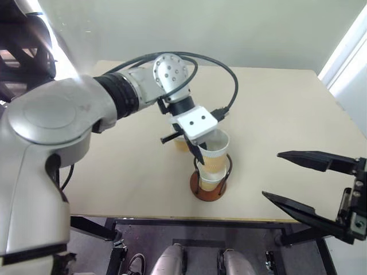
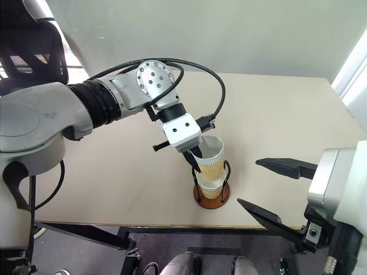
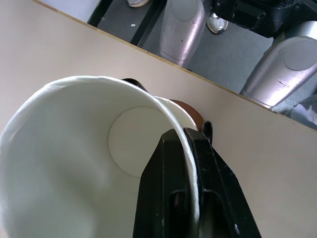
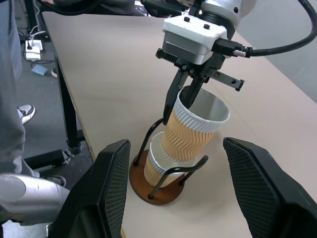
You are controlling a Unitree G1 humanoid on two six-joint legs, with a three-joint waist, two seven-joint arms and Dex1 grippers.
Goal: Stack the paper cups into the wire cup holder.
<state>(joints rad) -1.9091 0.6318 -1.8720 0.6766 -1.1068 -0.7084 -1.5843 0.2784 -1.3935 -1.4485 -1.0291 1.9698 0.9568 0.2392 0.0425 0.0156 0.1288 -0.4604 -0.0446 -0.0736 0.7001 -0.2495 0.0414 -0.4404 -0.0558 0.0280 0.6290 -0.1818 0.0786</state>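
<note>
Left gripper (image 4: 184, 91) pinching rim of tilted paper cup (image 4: 194, 130), nested in lower cup (image 4: 156, 166) inside wire cup holder (image 4: 154, 191). Third cup (image 1: 181, 143) just behind. Right gripper (image 1: 298, 183) wide, empty, well apart.

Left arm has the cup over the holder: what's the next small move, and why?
Probably ease the left gripper straight down. Its jaws pinch the rim of a paper cup that sits tilted, only partly nested in the cup already in the wire cup holder. Release once it seats.
</note>
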